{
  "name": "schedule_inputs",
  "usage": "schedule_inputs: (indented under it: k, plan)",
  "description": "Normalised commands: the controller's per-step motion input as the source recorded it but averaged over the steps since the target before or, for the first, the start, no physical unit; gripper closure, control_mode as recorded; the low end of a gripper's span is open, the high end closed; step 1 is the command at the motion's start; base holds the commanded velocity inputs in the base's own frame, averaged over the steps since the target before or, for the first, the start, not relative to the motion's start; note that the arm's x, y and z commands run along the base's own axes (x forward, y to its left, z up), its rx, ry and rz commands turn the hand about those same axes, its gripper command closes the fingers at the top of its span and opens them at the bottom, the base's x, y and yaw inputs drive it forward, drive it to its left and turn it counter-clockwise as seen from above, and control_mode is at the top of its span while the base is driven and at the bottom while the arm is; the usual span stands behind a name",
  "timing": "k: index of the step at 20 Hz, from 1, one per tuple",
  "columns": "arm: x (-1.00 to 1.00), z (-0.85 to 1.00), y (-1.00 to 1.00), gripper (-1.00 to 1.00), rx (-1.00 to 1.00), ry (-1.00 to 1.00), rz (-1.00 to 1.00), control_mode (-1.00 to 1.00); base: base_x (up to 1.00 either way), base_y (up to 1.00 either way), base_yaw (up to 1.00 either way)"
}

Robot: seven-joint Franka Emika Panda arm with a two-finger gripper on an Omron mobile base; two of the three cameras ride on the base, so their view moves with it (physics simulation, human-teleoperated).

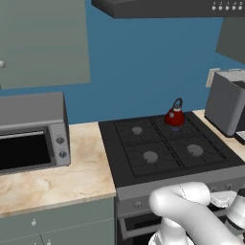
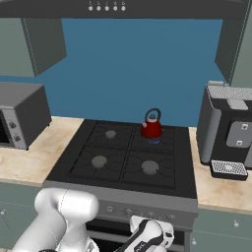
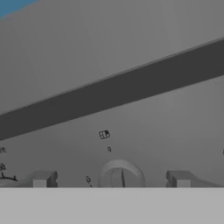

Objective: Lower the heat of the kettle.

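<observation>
A: Four burners on the black stove (image 1: 167, 148), one of them occupied. Start at the left edge.

B: Far left, a grey toaster oven (image 1: 31, 131) sits on the marble counter (image 1: 57, 177), well apart from the stove. Pale green cabinets (image 1: 45, 40) hang above it against the blue wall.

A: And the kettle (image 1: 175, 116)?

B: Small, glossy red, thin dark handle arched on top. It stands upright on the back right burner, close to the wall. In the right base view the kettle (image 2: 151, 128) sits on that same rear burner, with a faint blue glow under it.

A: The other three burners?

B: Bare grates.

A: Right of the stove?

B: A grey boxy coffee machine (image 2: 226, 133) on the counter, just beside the stove's right edge. A dark range hood (image 2: 123, 7) hangs overhead.

A: The arm?

B: It folds low in front of the stove, hand down at the grey control panel (image 2: 147, 209) along the stove's front, well below and apart from the kettle.

A: Gripper (image 3: 111, 179)?

B: In the hand view the two fingertips (image 3: 41, 178) stand wide apart, holding nothing. A round grey knob (image 3: 120, 174) lies between them, close to the camera. Neither tip touches it. Small printed marks sit on the panel above the knob, too small to read.
</observation>
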Motion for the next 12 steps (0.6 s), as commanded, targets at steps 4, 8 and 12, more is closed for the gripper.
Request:
schedule_inputs:
  k: [4,8,12]
  plan:
    - [0.05,-0.03,0.00,-1.00,0.00,0.00,0.00,-1.00,0.00,0.00,0.00]
    - [0.05,0.00,0.00,-1.00,0.00,0.00,0.00,-1.00,0.00,0.00,0.00]
    - [0.08,-0.03,0.00,-1.00,0.00,0.00,0.00,-1.00,0.00,0.00,0.00]
